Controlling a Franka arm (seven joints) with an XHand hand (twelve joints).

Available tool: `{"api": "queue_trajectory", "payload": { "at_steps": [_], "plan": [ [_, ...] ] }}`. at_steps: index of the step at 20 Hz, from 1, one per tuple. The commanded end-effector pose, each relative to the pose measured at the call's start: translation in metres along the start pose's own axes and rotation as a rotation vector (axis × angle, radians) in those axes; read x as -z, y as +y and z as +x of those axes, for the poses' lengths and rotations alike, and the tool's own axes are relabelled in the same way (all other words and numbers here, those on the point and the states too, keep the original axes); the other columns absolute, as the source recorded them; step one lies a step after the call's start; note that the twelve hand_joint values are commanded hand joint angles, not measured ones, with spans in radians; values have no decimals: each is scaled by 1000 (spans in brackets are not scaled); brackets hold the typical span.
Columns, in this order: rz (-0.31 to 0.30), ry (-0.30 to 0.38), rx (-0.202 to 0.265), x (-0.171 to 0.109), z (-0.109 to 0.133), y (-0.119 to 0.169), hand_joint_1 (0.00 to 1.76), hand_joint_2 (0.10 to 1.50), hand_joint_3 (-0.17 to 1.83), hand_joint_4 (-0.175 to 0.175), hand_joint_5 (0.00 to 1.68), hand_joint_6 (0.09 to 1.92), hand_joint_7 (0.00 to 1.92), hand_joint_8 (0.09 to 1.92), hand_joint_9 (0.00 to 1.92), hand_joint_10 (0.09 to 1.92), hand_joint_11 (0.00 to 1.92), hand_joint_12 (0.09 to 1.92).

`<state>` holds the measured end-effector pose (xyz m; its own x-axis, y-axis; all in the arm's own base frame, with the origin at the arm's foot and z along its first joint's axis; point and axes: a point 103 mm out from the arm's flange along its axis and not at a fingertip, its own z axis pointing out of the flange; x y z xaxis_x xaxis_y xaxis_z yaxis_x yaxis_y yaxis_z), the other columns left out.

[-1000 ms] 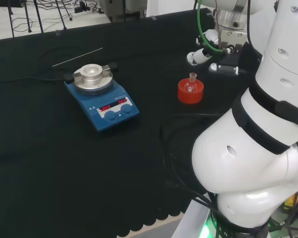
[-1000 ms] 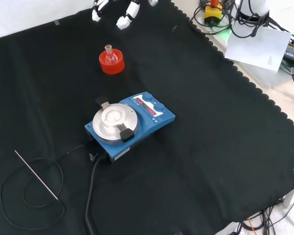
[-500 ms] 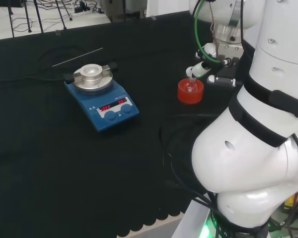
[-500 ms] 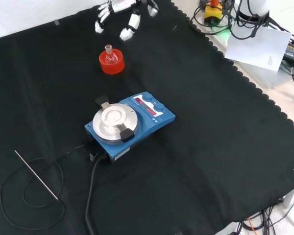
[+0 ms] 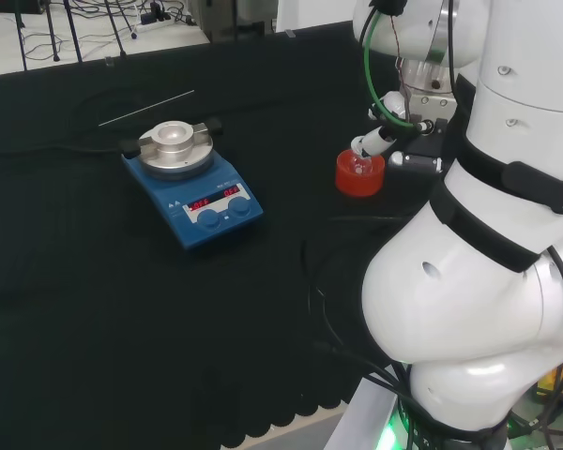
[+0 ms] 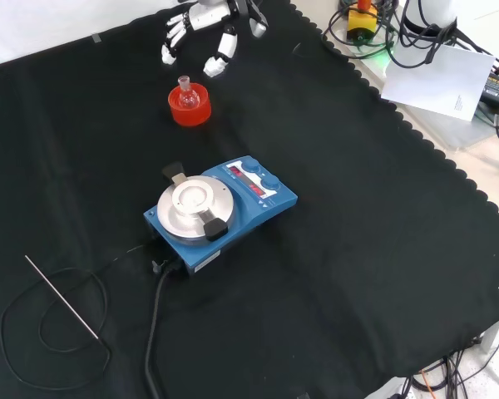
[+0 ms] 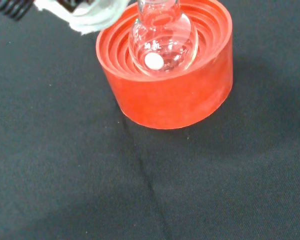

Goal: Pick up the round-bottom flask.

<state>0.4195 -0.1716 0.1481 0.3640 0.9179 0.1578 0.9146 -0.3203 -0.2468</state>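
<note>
stage: approach, grasp not yet made | hand [image 6: 206,25]: fingers spread, holding nothing, poised just beyond the flask in the front view | round-bottom flask [image 7: 162,40]: upright in red ribbed stand [image 7: 170,95] on table [image 6: 358,249] | left: close on neck, lift

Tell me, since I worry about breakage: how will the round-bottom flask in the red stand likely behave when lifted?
The round-bottom flask is clear glass, so probably fragile and slippery. It looks empty, so likely light. Its rounded base sits in the red ribbed stand; set on the cloth instead, it would probably roll or tip. The hand hovers beside it, fingers relaxed.
</note>
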Motion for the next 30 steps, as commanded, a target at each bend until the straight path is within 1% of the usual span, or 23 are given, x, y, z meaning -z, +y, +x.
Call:
{"api": "queue_trajectory", "payload": {
  "at_steps": [1, 10, 15, 18, 26, 30],
  "plan": [
    [6, 13, -3, -11, -5, 13, 831, 670, 601, -51, 542, 87, 215, 640, 361, 719, 11, 1396],
    [-6, 24, -14, -24, -14, 27, 838, 661, 613, -53, 548, 87, 219, 643, 369, 719, 14, 1396],
    [-10, 26, -12, -25, -14, 28, 840, 659, 617, -55, 564, 87, 230, 647, 374, 719, 16, 1395],
    [-17, 24, -7, -28, -16, 31, 843, 658, 620, -57, 583, 87, 270, 662, 386, 722, 17, 1395],
    [-27, 29, -12, -31, -13, 33, 868, 657, 625, -58, 655, 88, 296, 663, 415, 721, 49, 1395],
    [-38, 26, -17, -33, -14, 40, 883, 655, 625, -59, 679, 104, 299, 661, 424, 717, 62, 1392]
  ]
}}
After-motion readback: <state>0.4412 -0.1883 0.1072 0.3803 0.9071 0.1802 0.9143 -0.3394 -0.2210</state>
